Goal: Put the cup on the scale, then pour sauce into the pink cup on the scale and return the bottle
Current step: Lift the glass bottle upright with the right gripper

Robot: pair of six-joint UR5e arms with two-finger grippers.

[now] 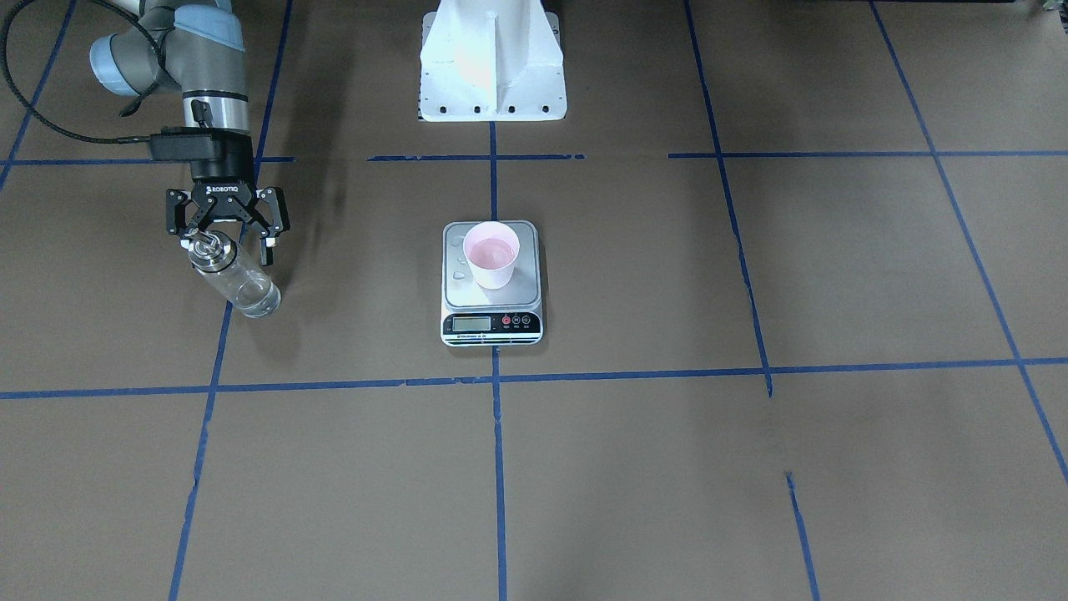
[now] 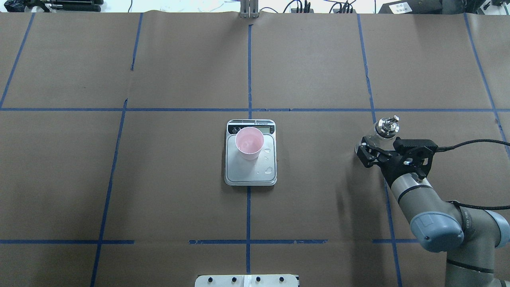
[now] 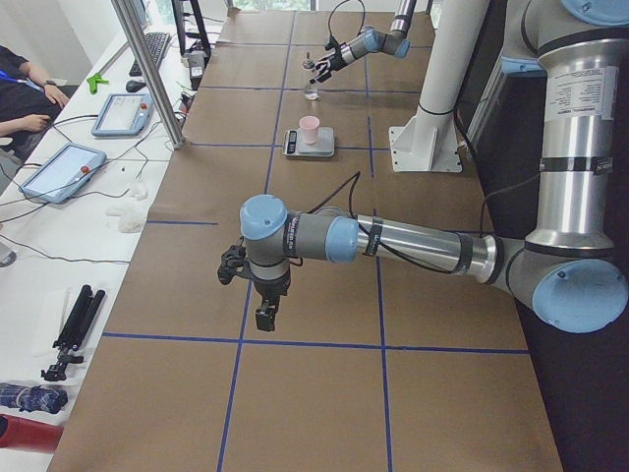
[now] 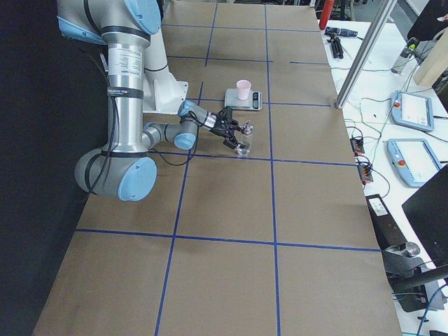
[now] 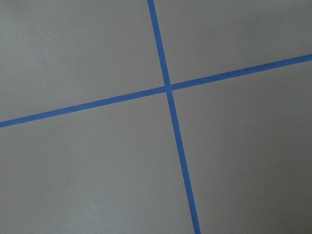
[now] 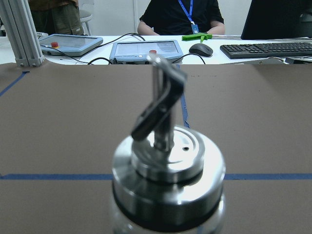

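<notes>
Step in hand, by my read: returning the bottle. Pour looks finished.

- Small pale pink tapered cup sits on the flat square grey-steel digital scale, well apart from the gripper, off toward the robot's left. It has a clear sheen of sauce inside. A few droplets lie on the platform.
- Clear glass cylindrical bottle with shiny silver pour-spout cap stands directly in front of and between the fingers of the right gripper, apparently upright on the brown paper-covered table.
- Right gripper: fingers spread wide, much wider than the bottle. They straddle its neck and shoulder with no visible pinch. Whether a pad brushes the glass, cannot tell.
- Left gripper: seen only small from the side, hanging over bare table. Spread or closed, cannot tell.

To do it well: keep the fingers spread and lift straight up. Clear the tall spout before any sideways travel, since a clipped cap would topple the bottle.
</notes>
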